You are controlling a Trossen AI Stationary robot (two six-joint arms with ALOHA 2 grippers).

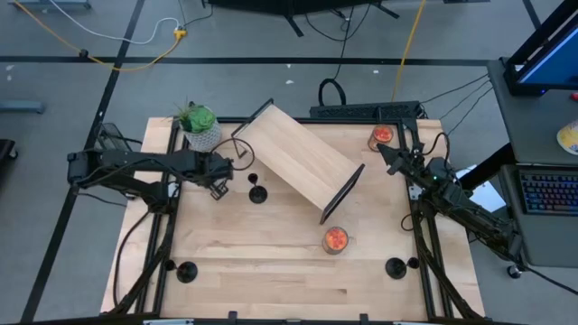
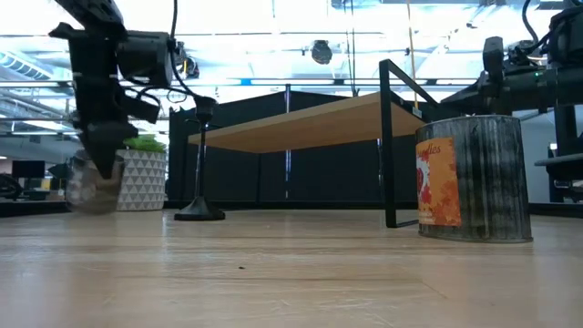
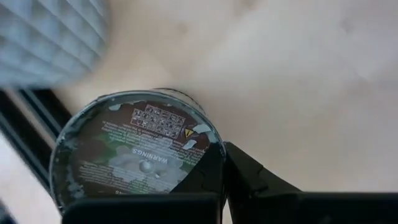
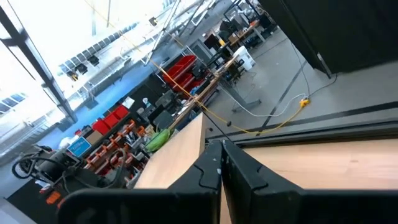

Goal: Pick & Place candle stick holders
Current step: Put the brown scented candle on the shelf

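A tall black candle stick holder [image 1: 257, 192] stands on its round base near the table's middle, and it also shows in the low view [image 2: 200, 164]. Two more holders stand near the front edge, at the left [image 1: 187, 271] and the right [image 1: 395, 267]. My left gripper [image 1: 219, 183] is just left of the tall holder, shut on a grey metal tin [image 3: 134, 152] with a warnings label on its bottom. My right gripper [image 1: 390, 155] is shut and empty at the far right, beside an orange candle jar [image 1: 382, 135]. My left gripper holds the tin by its rim [image 3: 208, 149], coming from above with the fingers pointing down. One finger [image 3: 199, 174] seems to stand inside the rim and the other [image 3: 255, 180] outside. The tin hangs upside down below the fingers [image 2: 91, 191]. I cannot tell whether it touches the table.
A wooden shelf [image 1: 298, 158] on black legs lies slanted across the table's middle. A potted plant [image 1: 200, 126] stands at the far left, close behind my left gripper. An orange candle jar [image 1: 336, 240] stands right of centre. Bare tabletop [image 1: 271, 262] lies toward the near edge.
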